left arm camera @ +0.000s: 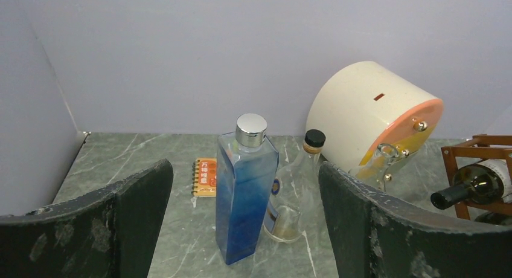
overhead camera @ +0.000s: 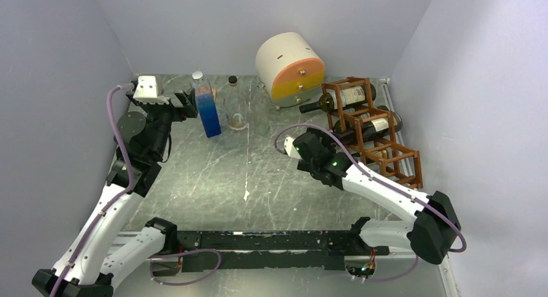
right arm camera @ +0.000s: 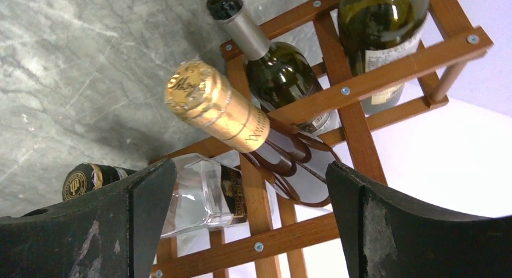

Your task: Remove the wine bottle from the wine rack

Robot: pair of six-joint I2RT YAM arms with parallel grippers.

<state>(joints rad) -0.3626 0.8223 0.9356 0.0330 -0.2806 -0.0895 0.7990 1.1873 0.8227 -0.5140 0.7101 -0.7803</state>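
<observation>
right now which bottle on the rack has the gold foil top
The dark bottle in the middle of the wine rack; the grey-necked bottle and the black-capped bottle beside it lack gold foil.

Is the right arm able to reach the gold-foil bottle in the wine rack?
Probably yes: the open right end effector faces the gold-foil bottle, its neck jutting from the wine rack, nothing between.

Just right of the upright blue bottle [left arm camera: 244, 199] stands a clear bottle [left arm camera: 297, 196]; behind-left, an orange notepad [left arm camera: 206, 177]; farther right, a cream drum [left arm camera: 362, 115], then a wine bottle [left arm camera: 477, 182] in the wine rack [left arm camera: 477, 147].
</observation>
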